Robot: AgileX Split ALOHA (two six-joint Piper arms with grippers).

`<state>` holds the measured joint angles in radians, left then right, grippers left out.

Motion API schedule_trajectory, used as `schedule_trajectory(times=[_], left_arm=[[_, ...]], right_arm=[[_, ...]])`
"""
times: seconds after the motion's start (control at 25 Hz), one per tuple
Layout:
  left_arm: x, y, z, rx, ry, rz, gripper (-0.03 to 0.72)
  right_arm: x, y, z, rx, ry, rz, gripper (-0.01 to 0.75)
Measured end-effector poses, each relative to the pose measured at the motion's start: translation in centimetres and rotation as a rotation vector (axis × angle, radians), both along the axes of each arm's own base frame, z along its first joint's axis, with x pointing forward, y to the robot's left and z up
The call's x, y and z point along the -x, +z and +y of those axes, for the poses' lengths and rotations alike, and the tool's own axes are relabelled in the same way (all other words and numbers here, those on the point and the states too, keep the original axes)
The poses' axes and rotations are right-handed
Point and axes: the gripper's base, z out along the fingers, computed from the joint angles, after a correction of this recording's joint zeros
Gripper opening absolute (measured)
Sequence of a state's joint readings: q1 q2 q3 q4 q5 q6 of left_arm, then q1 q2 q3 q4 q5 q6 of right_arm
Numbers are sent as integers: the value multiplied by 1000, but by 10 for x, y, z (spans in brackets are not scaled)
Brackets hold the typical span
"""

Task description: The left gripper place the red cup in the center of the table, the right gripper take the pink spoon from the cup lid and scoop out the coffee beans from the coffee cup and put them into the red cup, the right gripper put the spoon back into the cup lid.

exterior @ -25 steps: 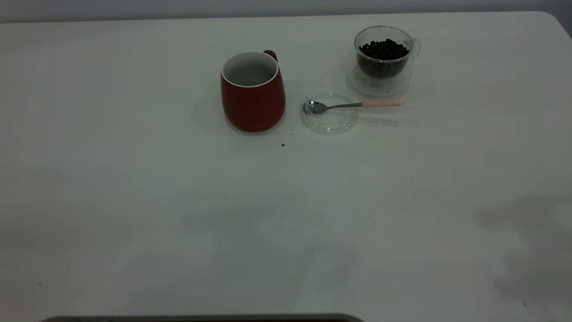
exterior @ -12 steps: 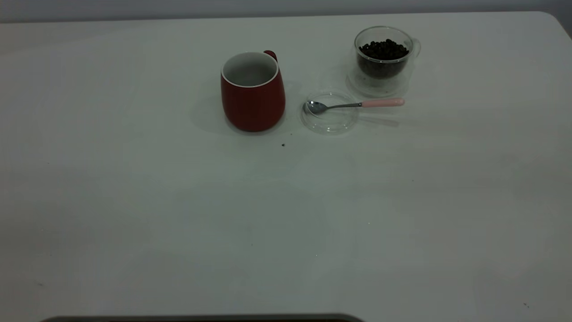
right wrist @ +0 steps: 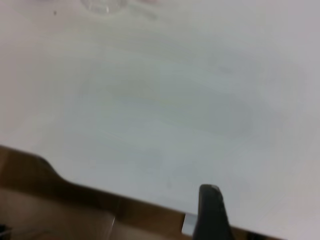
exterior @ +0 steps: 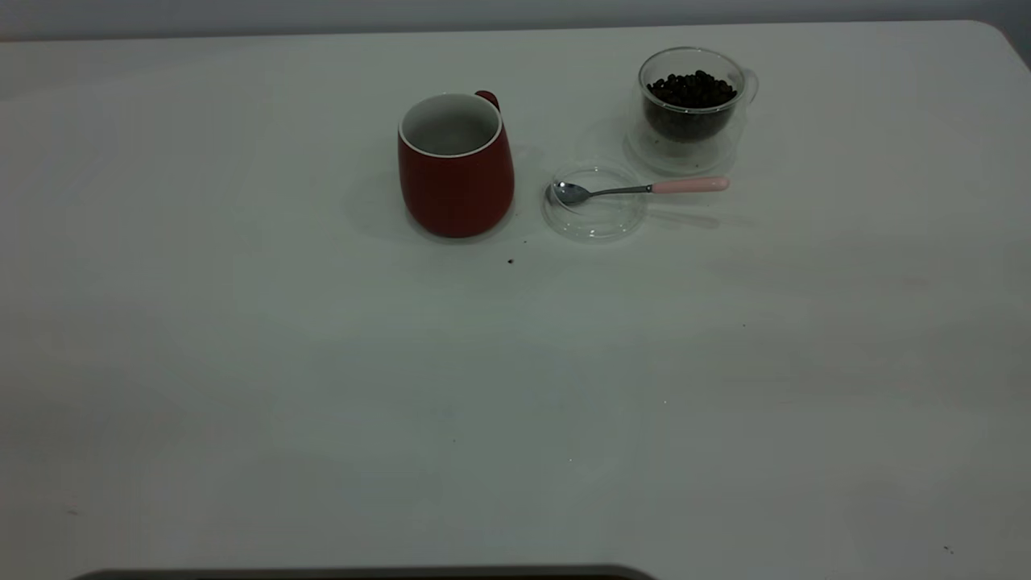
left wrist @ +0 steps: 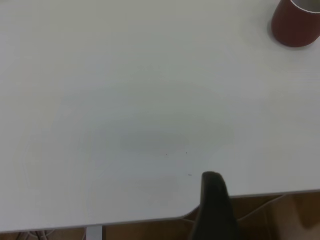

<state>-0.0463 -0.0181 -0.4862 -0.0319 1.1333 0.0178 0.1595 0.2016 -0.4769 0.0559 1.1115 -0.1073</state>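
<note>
The mug [exterior: 456,165] stands upright near the middle of the table [exterior: 322,387], its white inside showing no beans and its handle turned to the far side. Just beside it lies the lid [exterior: 594,204], with the steel bowl of the spoon [exterior: 640,189] resting in it and the pink handle reaching out past the rim toward the glass cup [exterior: 691,109]. That cup sits just behind the lid, upright, holding a dark heap of beans [exterior: 693,89]. A few dark specks dot the tabletop in front of the mug.

Neither arm appears in the exterior view. In the left wrist view, one black finger [left wrist: 216,210] of the left gripper hangs at the table's near edge, with the mug [left wrist: 296,22] well apart from it, far across bare tabletop. In the right wrist view, one black finger [right wrist: 211,212] of the right gripper likewise sits at the table's edge, with the lid [right wrist: 102,6] faint and distant, far beyond it. Only a single finger of each gripper is visible, so whether either pair of jaws is open or closed cannot be told
</note>
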Motion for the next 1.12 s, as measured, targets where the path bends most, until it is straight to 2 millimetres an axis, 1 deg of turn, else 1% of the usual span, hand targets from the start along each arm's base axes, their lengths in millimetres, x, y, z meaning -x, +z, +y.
schedule_trajectory(times=[0.16,0.92,1.0,1.12], left_arm=[[0,0,0,0,0,0,588],[0,0,0,0,0,0,588],[0,0,0,0,0,0,588],[0,0,0,0,0,0,588]], right_arm=[[4,-2,-1,0,-1,-17,571],[4,-2,-1,0,-1,-19,571],[5,-2,-1,-1,-17,-25,571],[8,-1,-3,-10,-99,-46,571]])
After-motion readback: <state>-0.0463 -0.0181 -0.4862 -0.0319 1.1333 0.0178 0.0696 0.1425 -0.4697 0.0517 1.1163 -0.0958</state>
